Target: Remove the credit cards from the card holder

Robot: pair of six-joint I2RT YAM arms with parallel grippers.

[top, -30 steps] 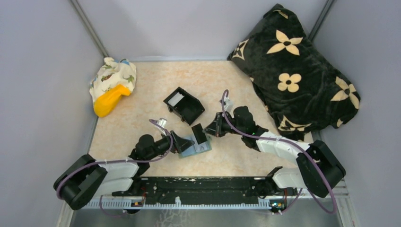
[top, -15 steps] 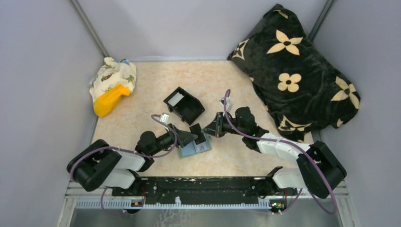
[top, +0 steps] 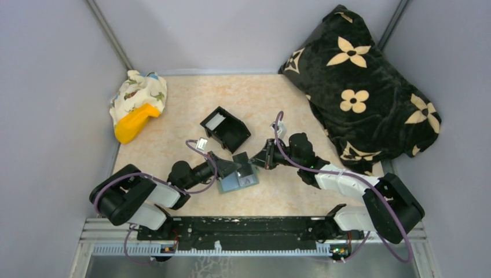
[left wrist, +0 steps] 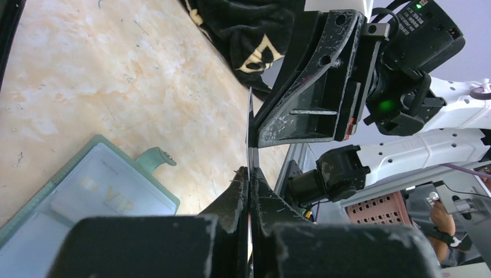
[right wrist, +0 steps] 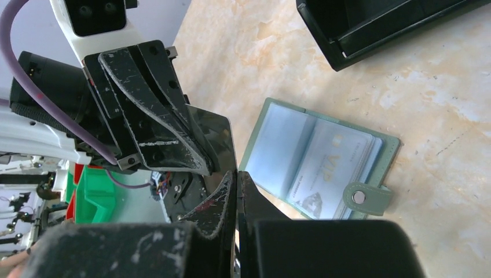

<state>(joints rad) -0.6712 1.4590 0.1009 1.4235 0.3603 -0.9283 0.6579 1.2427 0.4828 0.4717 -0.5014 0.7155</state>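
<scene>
The sage-green card holder lies open on the table, its snap tab at the side. A pale credit card marked VIP sits in its blue-grey pocket. Just above the holder, a dark glossy credit card is held roughly flat between both grippers. My right gripper is shut on one end of the dark card. My left gripper is shut on the other end, and the dark card shows there edge-on. The two grippers face each other closely, left and right.
An open black plastic box stands just behind the grippers. A black blanket with cream flowers fills the back right. A dinosaur-print cloth with a yellow object lies at the back left. The arms' base rail runs along the near edge.
My left arm has reached forward and right to the dark card and its jaws have shut on it. The right gripper has stayed shut on the card, almost still.
</scene>
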